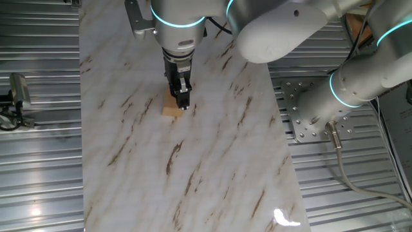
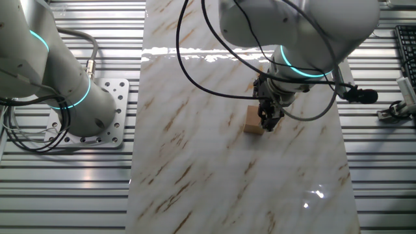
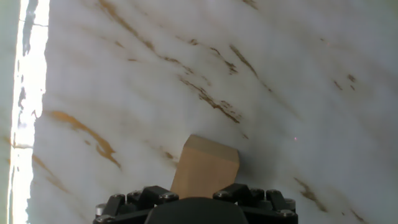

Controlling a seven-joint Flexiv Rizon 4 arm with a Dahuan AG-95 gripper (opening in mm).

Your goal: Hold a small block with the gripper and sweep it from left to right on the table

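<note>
The small block (image 1: 170, 109), a light tan wooden cube, sits on the white marble-patterned table (image 1: 212, 167). My black gripper (image 1: 183, 98) points straight down and is open above the block, whose bottom touches the slab. In the other fixed view the block (image 2: 253, 123) sticks out to the left of the gripper (image 2: 268, 121). In the hand view the block (image 3: 206, 163) stands past the two black jaws of the gripper (image 3: 199, 190), with the table (image 3: 280, 74) beyond it.
My grey arm (image 1: 360, 77) stands on a bolted metal plate (image 1: 302, 113) beside the slab; it also shows in the other fixed view (image 2: 58, 71). Corrugated metal flooring (image 1: 38, 161) lies on both sides of the table. A cable (image 2: 214, 55) hangs above the slab.
</note>
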